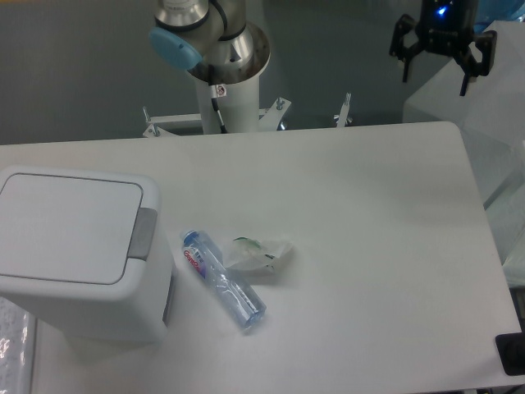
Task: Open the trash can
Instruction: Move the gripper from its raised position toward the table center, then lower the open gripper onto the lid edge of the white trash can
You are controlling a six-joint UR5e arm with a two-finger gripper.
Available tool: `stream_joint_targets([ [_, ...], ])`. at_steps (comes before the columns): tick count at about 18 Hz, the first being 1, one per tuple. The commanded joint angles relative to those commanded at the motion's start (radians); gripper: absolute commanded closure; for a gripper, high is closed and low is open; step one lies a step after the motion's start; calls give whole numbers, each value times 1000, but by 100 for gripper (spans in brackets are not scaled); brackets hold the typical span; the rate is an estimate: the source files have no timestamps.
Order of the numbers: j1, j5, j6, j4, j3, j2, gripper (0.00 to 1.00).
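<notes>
At the white tabletop's (369,213) left edge I see the large white boxy plastic trash can (82,254), flat lid shut, grey push tab (144,234) on the rim facing right. My black hand (441,51) hangs spread far right of it, holding nothing.

A clear plastic water bottle (223,281) with a red and blue label lies on its side on the white tabletop (369,246), set diagonally, its labelled end toward the upper left and its other end toward the lower right. Just beside it, on its upper right, sits a crumpled clear plastic wrapper (259,254) with a green patch inside; whether the two touch is unclear. A small black object (512,354) shows at the tabletop's lower right corner.
</notes>
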Motion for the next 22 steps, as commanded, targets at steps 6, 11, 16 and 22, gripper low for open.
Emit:
stream_joint_targets([
  [6, -15, -6, -46, -1, -3, 0, 0],
  [11, -78, -14, -204, 0, -2, 2, 0],
  [16, -190, -15, -457, 0, 3, 3, 0],
  [22, -314, -191, -887, 104, 5, -11, 0],
])
